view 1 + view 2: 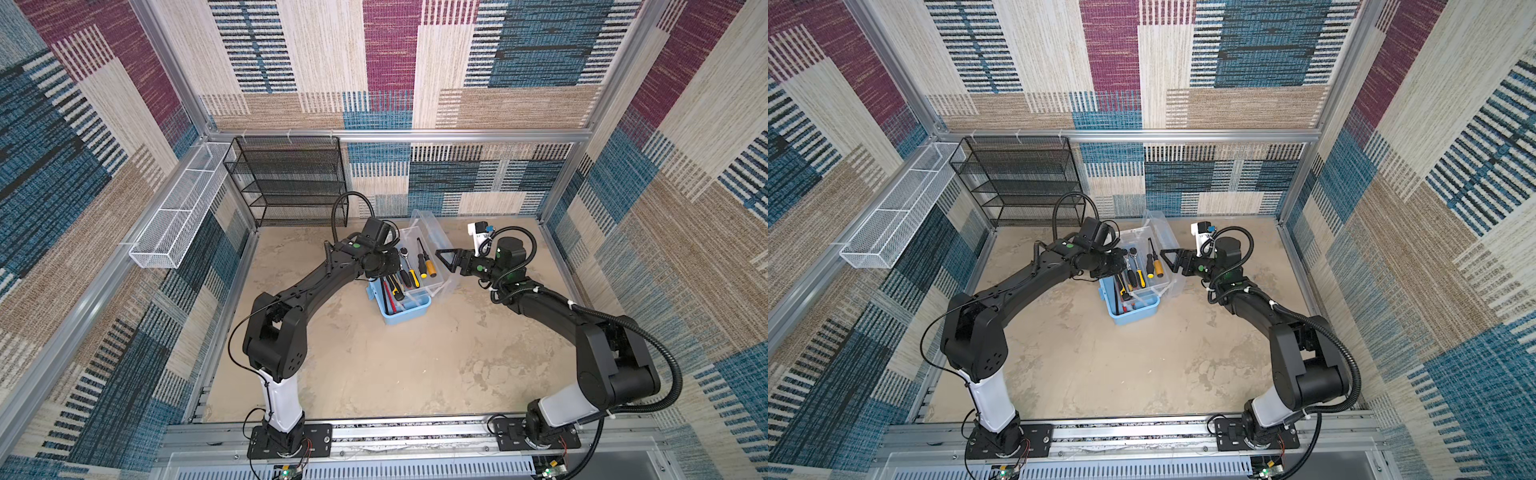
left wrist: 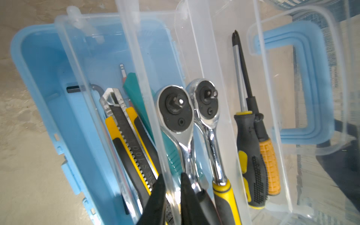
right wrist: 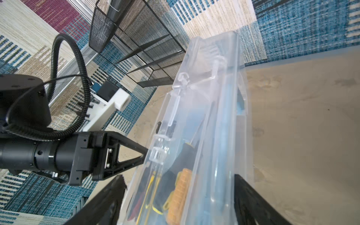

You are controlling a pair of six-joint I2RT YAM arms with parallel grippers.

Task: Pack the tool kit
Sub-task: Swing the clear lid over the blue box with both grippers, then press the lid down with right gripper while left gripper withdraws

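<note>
On the table point(image 1: 374, 374), left of the middle, the left gripper point(image 2: 173, 176) is clenched on a side wall of the clear tray point(image 2: 212, 58), which sits across the light-blue toolbox point(image 1: 405, 318); a yellow utility knife point(image 2: 124, 134) lies in the box just beside that wall. In the tray lie two ratchets point(image 2: 175, 109) and, further right, two screwdrivers point(image 2: 251, 155) (one orange-handled). Right again, the clear lid point(image 3: 214, 97) stands swung open with its blue handle point(image 2: 311, 78), and the right gripper point(image 3: 178, 176) straddles it, released, fingers spread wide; whether they touch it I cannot tell.
</note>
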